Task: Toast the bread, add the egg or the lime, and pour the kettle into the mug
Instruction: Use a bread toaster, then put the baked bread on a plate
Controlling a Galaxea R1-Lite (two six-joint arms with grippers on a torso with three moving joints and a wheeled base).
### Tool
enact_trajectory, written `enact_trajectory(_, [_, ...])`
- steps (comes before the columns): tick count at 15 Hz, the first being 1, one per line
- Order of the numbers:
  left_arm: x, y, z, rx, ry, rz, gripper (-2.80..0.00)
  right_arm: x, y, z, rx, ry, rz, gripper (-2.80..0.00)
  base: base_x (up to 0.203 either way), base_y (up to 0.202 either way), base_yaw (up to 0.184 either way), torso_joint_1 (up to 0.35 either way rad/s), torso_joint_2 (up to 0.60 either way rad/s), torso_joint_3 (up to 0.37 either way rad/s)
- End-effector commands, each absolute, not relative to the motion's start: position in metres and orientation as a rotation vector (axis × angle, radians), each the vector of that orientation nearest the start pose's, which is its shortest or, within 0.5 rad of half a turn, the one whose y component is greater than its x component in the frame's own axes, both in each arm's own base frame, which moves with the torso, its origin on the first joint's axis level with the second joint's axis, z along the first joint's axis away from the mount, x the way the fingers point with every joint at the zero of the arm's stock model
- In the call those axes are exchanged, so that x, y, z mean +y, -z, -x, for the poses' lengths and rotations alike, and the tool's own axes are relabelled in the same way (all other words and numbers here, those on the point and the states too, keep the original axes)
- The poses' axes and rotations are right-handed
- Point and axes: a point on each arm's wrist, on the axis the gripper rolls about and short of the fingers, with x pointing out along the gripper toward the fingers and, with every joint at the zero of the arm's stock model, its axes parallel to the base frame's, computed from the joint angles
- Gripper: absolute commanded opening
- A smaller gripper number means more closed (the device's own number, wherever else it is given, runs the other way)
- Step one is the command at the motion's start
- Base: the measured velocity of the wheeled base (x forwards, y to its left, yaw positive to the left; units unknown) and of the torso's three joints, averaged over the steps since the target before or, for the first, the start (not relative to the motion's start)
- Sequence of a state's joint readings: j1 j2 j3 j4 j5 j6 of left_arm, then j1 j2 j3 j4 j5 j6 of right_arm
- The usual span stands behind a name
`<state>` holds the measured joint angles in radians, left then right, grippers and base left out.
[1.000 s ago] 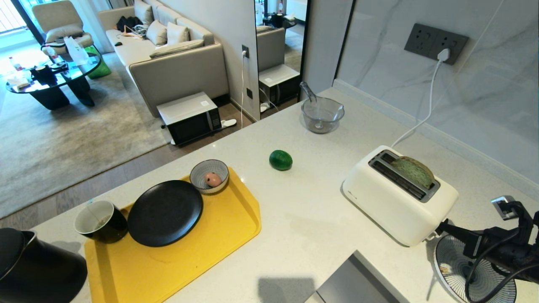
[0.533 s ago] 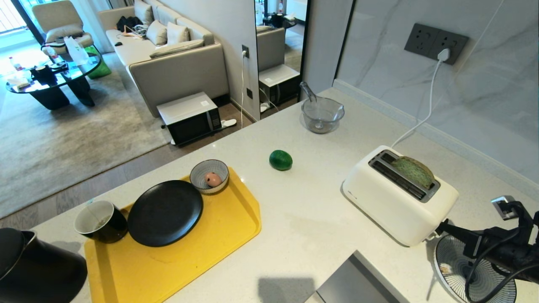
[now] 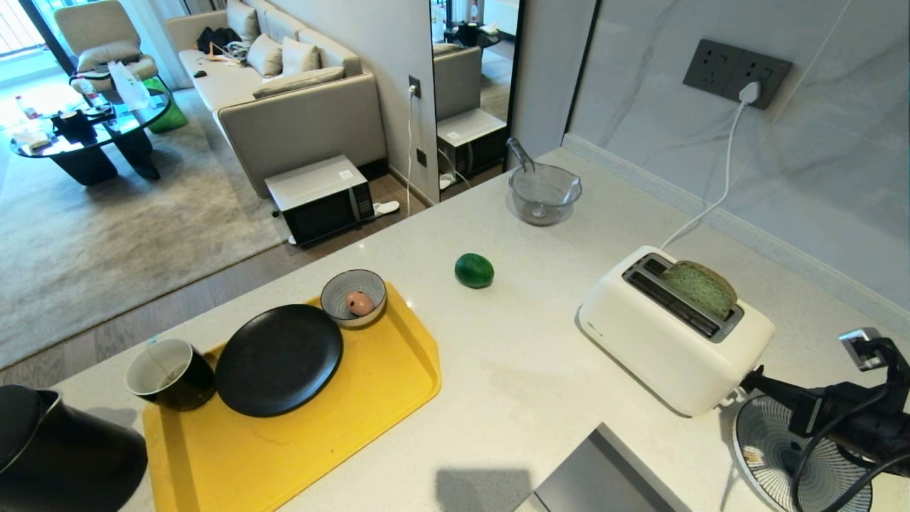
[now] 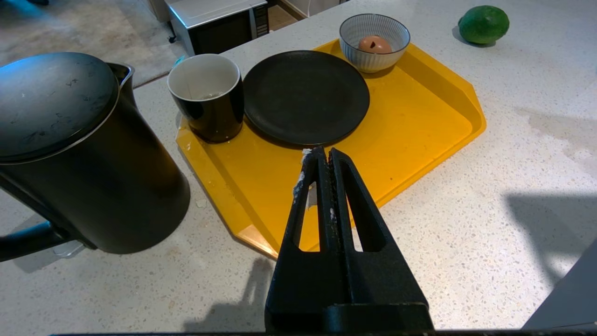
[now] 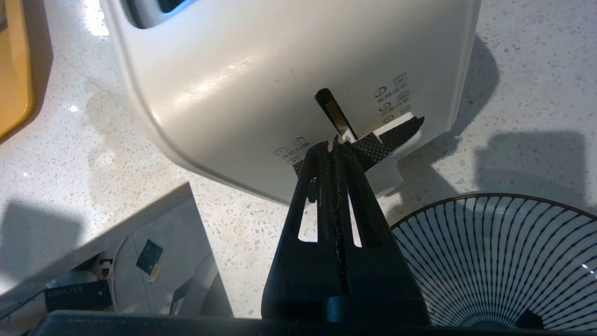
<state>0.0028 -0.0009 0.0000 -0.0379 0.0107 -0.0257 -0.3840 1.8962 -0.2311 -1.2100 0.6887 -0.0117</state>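
Note:
The pale green bread [image 3: 700, 288] stands in the far slot of the white toaster [image 3: 661, 348]. My right gripper [image 3: 751, 380] is shut and empty. Its tips [image 5: 333, 145] are at the black patterned lever [image 5: 394, 136] on the toaster's end [image 5: 280, 70]. The lime [image 3: 474, 270] lies on the counter, apart from the tray. The egg [image 3: 360, 304] sits in a small striped bowl [image 3: 334, 295]. The mug [image 3: 169, 373] and a black plate [image 3: 279, 359] stand on the yellow tray [image 3: 341, 441]. The kettle [image 3: 57, 448] is at the near left. My left gripper [image 4: 329, 153] hangs shut and empty over the tray's [image 4: 419, 116] near part.
A blue-striped plate [image 3: 768, 455] lies under my right arm, beside the toaster. A glass bowl [image 3: 544, 192] with a utensil stands at the back. The toaster's white cord [image 3: 718, 192] runs to the wall socket. A grey slab [image 3: 597, 469] lies at the counter's near edge.
My right wrist has shifted slightly toward the right edge of the head view. The bread stands a little higher in its slot. The left arm has not moved.

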Motion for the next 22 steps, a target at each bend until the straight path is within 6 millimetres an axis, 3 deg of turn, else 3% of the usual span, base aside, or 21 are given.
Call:
enact_trajectory(1, [0.0, -0.076, 0.022, -0.028, -0.013, 0.026, -2.8, -0.075, -0.07, -0.221, 0.359, -0.303, -0.205, -2.8, 0.0, 0.0, 0.0, 0.0, 0.0, 0.0])
enact_trajectory(11, [0.0, -0.076, 0.022, -0.028, -0.013, 0.026, -2.8, -0.073, -0.103, -0.19, 0.23, -0.255, -0.139, -2.8, 0.0, 0.0, 0.0, 0.0, 0.0, 0.0])
enact_trajectory(18, [0.0, -0.076, 0.022, -0.028, -0.013, 0.026, -2.8, -0.072, -0.181, -0.185, -0.082, -0.236, -0.046, -2.8, 0.0, 0.0, 0.0, 0.0, 0.0, 0.0])
enact_trajectory(22, [0.0, -0.076, 0.022, -0.028, -0.013, 0.026, -2.8, -0.074, -0.219, -0.186, -0.065, -0.199, -0.106, -2.8, 0.0, 0.0, 0.0, 0.0, 0.0, 0.0])
